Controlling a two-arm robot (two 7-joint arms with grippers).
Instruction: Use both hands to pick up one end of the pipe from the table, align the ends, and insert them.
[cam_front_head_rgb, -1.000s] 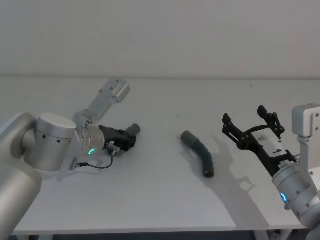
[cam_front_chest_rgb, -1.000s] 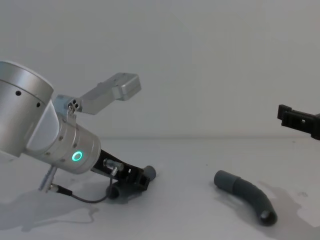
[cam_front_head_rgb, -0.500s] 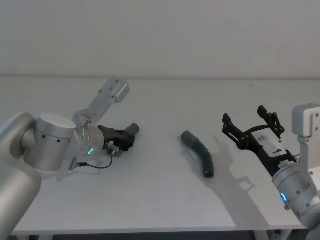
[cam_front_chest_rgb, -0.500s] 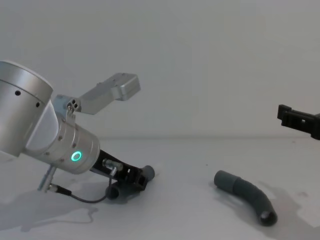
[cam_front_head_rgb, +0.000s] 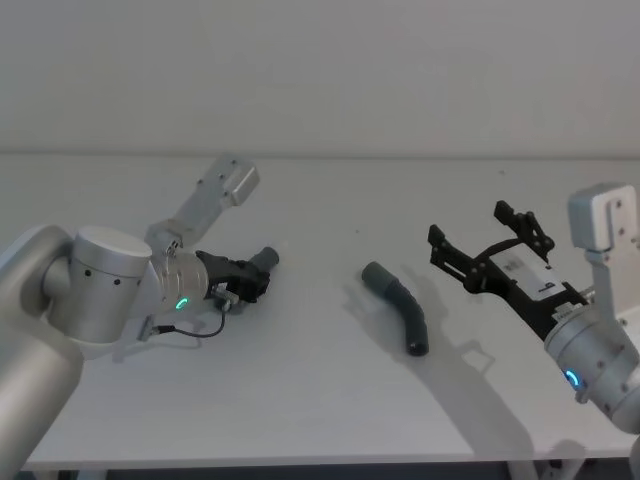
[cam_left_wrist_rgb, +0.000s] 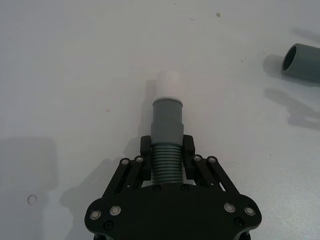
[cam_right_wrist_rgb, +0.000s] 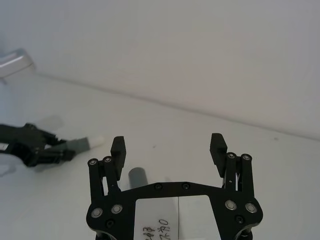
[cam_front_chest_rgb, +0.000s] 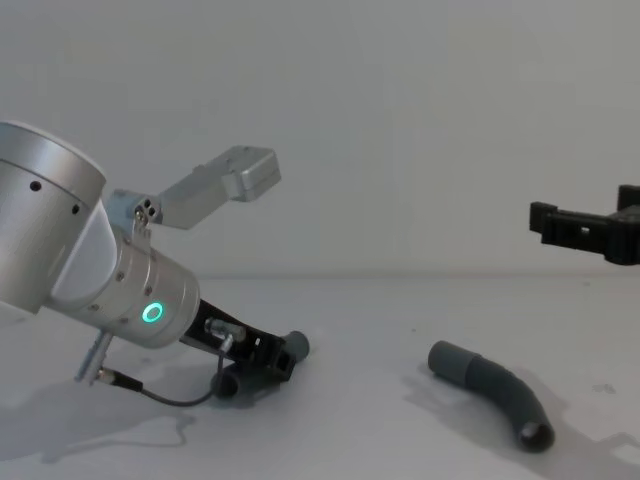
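Left gripper (cam_left_wrist_rgb: 167, 150) is down low at the table (cam_front_head_rgb: 320, 400), jaws pinched on the ribbed body of the left pipe piece (cam_left_wrist_rgb: 166, 167). Its smooth collar (cam_left_wrist_rgb: 167, 117) and white tip (cam_left_wrist_rgb: 168, 85) poke out ahead, toward 2 o'clock in the head view. Over on the right, the right gripper (cam_front_head_rgb: 468, 222) hangs above the table with fingers spread wide and nothing between them. The loose pipe piece (cam_front_head_rgb: 400, 305) lies flat near the table's middle, at 9 o'clock from that gripper. Its collar end (cam_front_head_rgb: 376, 274) is aimed at about 11 o'clock and the open end of the bend at 6 o'clock.

The call here, I'd say, is to bring the right gripper over the ribbed bend, not the collar, leaving the collar free for mating. Set the jaws across the tube's width and come down square, or the curved piece may roll out. Gripping close behind the collar should steady the aim.

Room looks generous. There's bare table between the two pieces for the meet-up, and the wall edge is well off at 12 o'clock. The front edge at 6 o'clock is nearer the bend. Mind the thin cable (cam_front_head_rgb: 195, 333) by the left wrist.
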